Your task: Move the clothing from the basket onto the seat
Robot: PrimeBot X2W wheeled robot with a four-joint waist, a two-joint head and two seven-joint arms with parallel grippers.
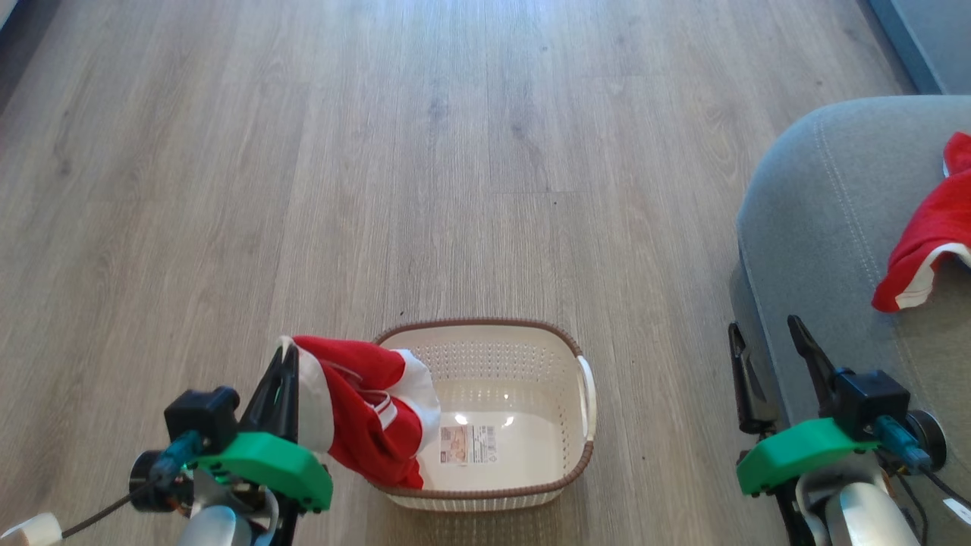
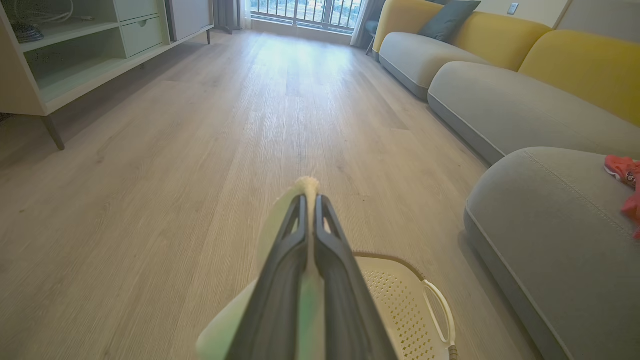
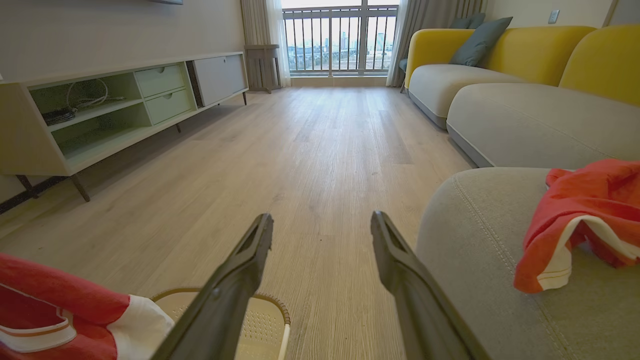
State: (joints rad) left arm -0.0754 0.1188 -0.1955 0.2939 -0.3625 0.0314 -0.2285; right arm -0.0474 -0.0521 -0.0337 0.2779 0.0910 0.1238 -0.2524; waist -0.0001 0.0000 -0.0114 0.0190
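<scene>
Underfoot, pale plank floor [image 1: 455, 152] runs past the seat [image 1: 827, 227] toward a window [image 3: 340, 40].

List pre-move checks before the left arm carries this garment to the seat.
1. Grip: left gripper shut on red garment: ok.
2. Hem clear of basket rim: cannot tell; it hangs over the basket's left corner.
3. Rest of basket empty: ok; sticker and bare bottom show.
4. Free space on seat: ok; second garment lies farther over.
5. Other arm: right gripper open, empty: ok.
</scene>
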